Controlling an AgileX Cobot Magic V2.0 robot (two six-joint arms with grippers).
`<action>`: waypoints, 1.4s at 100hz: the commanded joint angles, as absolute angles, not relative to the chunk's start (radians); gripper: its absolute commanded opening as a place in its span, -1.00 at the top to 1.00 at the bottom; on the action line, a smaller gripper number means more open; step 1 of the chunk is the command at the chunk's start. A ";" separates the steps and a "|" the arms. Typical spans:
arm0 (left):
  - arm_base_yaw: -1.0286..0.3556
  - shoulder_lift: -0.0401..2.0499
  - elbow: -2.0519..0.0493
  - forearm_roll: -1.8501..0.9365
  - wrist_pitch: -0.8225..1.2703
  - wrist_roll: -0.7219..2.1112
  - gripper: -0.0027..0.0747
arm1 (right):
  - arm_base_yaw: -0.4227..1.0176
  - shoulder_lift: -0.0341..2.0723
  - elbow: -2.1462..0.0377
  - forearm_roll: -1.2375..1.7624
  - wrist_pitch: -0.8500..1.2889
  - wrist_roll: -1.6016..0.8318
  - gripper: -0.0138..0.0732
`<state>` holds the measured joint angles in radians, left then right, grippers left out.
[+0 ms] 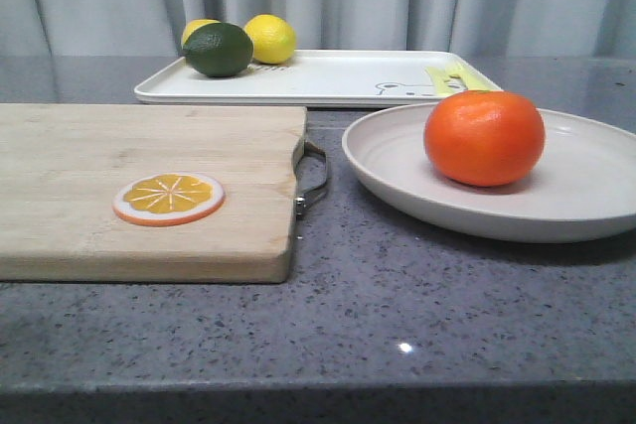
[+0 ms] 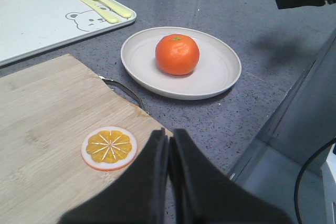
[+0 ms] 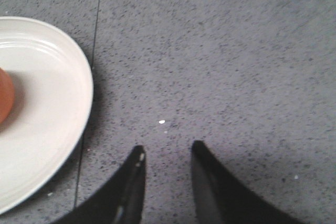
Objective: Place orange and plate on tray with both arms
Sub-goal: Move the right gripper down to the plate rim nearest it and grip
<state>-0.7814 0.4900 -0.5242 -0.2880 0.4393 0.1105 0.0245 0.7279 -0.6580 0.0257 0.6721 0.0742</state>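
The orange point(image 1: 484, 137) sits on the off-white plate point(image 1: 586, 196) at the right of the grey counter. The white tray point(image 1: 328, 76) with the bear drawing lies behind it. In the left wrist view the orange point(image 2: 177, 54) rests on the plate point(image 2: 220, 72), with the tray point(image 2: 37, 19) beyond. My left gripper point(image 2: 169, 136) is shut and empty, held above the corner of the wooden cutting board. My right gripper point(image 3: 167, 151) is open and empty over bare counter, beside the plate's rim point(image 3: 79, 108). A sliver of the orange point(image 3: 4, 100) shows there. Neither gripper shows in the front view.
A wooden cutting board point(image 1: 119, 196) with a metal handle point(image 1: 316, 181) lies at the left, with an orange slice disc point(image 1: 168, 198) on it. On the tray stand two lemons point(image 1: 270, 39) and a green lime point(image 1: 218, 50), plus a yellow-green fork.
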 commanded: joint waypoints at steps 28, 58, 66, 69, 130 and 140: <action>-0.781 0.492 -0.551 -0.296 0.364 0.108 0.98 | 0.037 1.058 -0.926 0.109 0.848 0.039 -0.11; -0.781 0.492 -0.551 -0.296 0.374 0.108 0.98 | 0.128 1.273 -1.066 0.119 0.891 0.039 -0.11; -0.781 0.492 -0.551 -0.296 0.375 0.108 0.98 | 0.138 1.316 -1.089 0.125 0.892 0.039 -0.11; -0.781 0.492 -0.551 -0.296 0.378 0.108 0.98 | 0.139 1.331 -1.096 0.125 0.892 0.039 -0.11; -0.781 0.492 -0.551 -0.296 0.380 0.108 0.98 | 0.139 1.464 -1.114 0.150 0.899 0.039 0.14; -0.781 0.492 -0.551 -0.296 0.380 0.108 0.98 | 0.139 1.465 -1.114 0.150 0.899 0.039 0.44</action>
<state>-0.7814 0.4900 -0.5242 -0.2880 0.4461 0.1105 0.1406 1.4930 -1.0836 0.1445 0.9164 0.0476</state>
